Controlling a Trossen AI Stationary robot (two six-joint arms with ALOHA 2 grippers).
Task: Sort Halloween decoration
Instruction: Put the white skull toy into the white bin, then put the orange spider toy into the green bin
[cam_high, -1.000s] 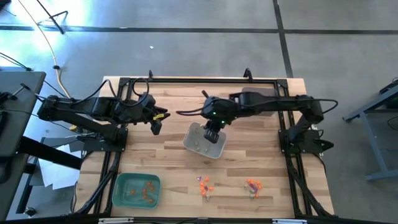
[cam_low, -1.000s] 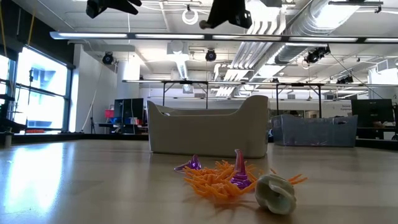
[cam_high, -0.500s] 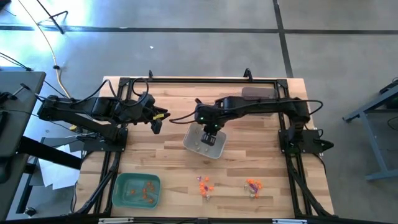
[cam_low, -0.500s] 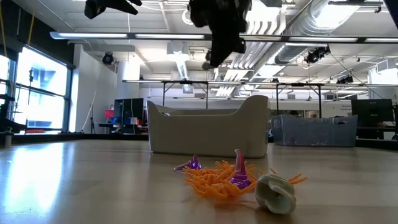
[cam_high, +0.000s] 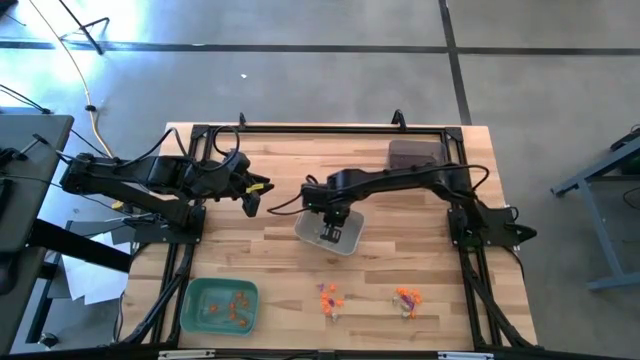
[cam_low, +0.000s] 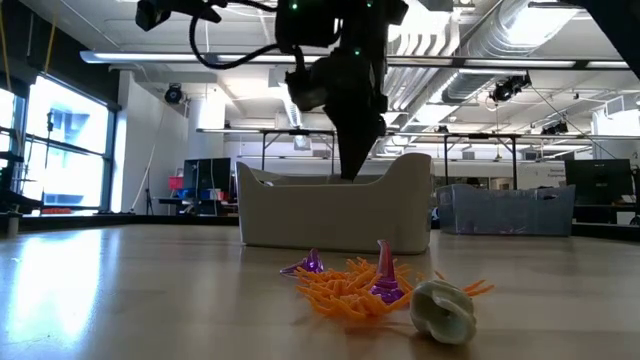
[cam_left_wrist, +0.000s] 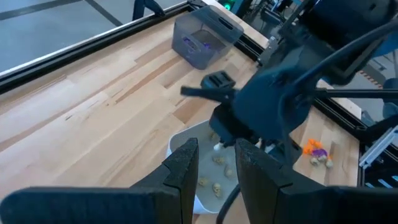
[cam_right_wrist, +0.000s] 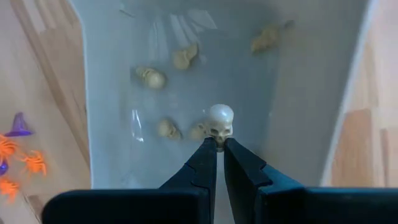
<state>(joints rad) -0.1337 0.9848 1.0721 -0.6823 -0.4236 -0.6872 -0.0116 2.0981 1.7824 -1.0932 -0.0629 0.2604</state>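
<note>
My right gripper (cam_right_wrist: 219, 144) reaches down into the pale grey tray (cam_high: 310, 222), shut on a whitish skull trinket (cam_right_wrist: 219, 122). Several more pale skulls (cam_right_wrist: 152, 78) lie on the tray's floor. In the low view the right gripper (cam_low: 350, 160) dips behind the tray's rim (cam_low: 330, 180). Two piles of orange, purple and pale trinkets (cam_high: 328, 297) (cam_high: 405, 298) lie near the front edge. My left gripper (cam_high: 250, 203) hovers open at the table's left, well above the wood, with nothing between its fingers (cam_left_wrist: 186, 163). My right gripper pinches the skull by its lower end (cam_right_wrist: 219, 138) between the free ends of its two fingers. The fingers come from above, pointing down. The skull sticks out past the fingertips, clear of the tray's floor.
A green tray (cam_high: 220, 305) with orange trinkets stands at the front left. A dark tray (cam_high: 410, 152) holding purple pieces sits at the back right. Black frame rails run along the table's edges. Bare wood lies between the pale tray and the piles.
My right gripper has come down from high above the table into the pale tray, drifting a little toward the table's left and near edge and tipping to point straight down, still shut. My left gripper has kept its place.
</note>
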